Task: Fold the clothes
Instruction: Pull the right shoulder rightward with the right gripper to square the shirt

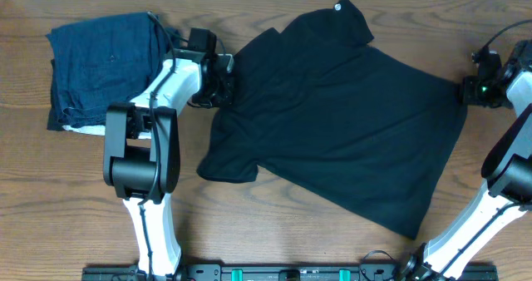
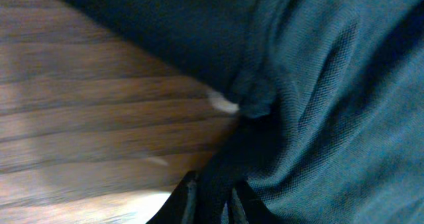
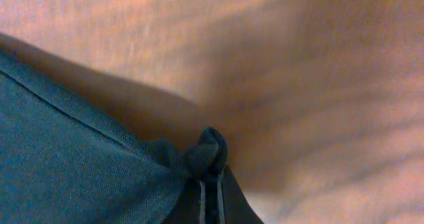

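We noted the left gripper (image 2: 213, 197) pinching the shirt's (image 1: 332, 115) left edge and the right gripper (image 3: 211, 191) pressed together on a nub of its right edge; shirt lay spread mid-table (image 1: 274, 223), white tag (image 1: 338, 6) at its far end, navy pile (image 1: 104, 65) far left

I work at what looks like a robotics lab bench, not a home. My left arm (image 1: 154, 148) and right arm (image 1: 507, 165) rise from a black mounting rail (image 1: 283, 273) with green fittings along the near edge of a brown wood-grain table (image 1: 50, 198), and cables loop by the wrists. On the table lie a black T-shirt (image 1: 349, 115), spread out, and a stack of folded dark blue garments (image 1: 104, 61), laid out like test pieces.
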`<state>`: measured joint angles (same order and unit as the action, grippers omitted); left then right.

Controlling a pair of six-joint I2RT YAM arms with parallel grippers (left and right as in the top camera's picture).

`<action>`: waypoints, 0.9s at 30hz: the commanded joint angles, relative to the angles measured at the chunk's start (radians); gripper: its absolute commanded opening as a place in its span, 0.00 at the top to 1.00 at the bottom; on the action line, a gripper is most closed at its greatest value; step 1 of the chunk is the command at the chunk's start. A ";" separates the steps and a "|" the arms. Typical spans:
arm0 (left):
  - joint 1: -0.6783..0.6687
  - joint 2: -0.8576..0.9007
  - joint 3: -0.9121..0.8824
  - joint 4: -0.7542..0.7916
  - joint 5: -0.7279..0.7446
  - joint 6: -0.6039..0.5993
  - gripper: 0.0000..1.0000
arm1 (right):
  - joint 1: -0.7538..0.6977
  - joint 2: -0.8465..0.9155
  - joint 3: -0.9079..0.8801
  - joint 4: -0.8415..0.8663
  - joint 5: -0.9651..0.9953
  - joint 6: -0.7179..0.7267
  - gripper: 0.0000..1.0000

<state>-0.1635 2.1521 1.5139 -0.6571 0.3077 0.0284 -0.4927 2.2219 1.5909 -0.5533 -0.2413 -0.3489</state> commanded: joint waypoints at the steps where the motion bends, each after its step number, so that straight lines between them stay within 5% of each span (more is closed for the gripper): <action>1: -0.026 0.042 -0.038 -0.011 -0.020 -0.008 0.75 | 0.021 0.039 -0.005 0.068 -0.021 -0.003 0.99; 25: -0.046 0.041 -0.022 -0.023 0.078 -0.008 0.74 | 0.042 0.175 0.006 0.607 0.027 0.075 0.99; 26: -0.046 0.041 -0.015 -0.023 0.078 -0.008 0.73 | 0.042 0.175 0.013 0.606 0.027 0.083 0.88; 27: -0.045 0.039 -0.004 -0.026 0.078 -0.008 0.64 | 0.041 0.173 0.023 0.605 0.027 0.100 0.62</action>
<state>-0.2028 2.1513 1.5120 -0.6716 0.3855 0.0254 -0.4541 2.3726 1.5959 0.0486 -0.2382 -0.2897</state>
